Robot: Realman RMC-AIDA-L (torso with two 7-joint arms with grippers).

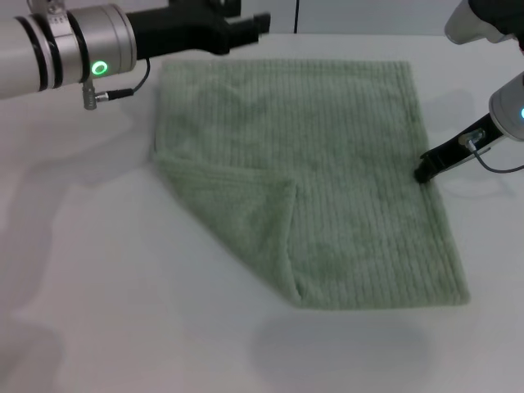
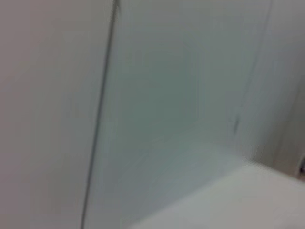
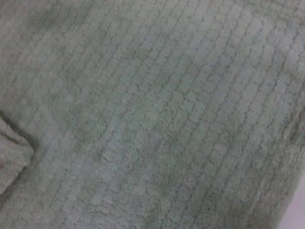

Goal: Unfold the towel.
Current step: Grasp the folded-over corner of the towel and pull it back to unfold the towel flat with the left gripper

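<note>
The pale sage-green ribbed towel (image 1: 327, 180) lies flat on the white table, with its near-left corner folded over onto itself as a triangular flap (image 1: 237, 213). My left gripper (image 1: 246, 29) is raised above the towel's far-left corner and holds nothing that I can see. My right gripper (image 1: 426, 170) is low at the towel's right edge, its tip at the hem. The towel (image 3: 152, 114) fills the right wrist view, with a fold at one side. The left wrist view shows no towel.
The white table (image 1: 98, 311) extends around the towel on the left and near sides. The left wrist view shows only a pale wall panel (image 2: 157, 95) and a bit of the table surface (image 2: 248, 200).
</note>
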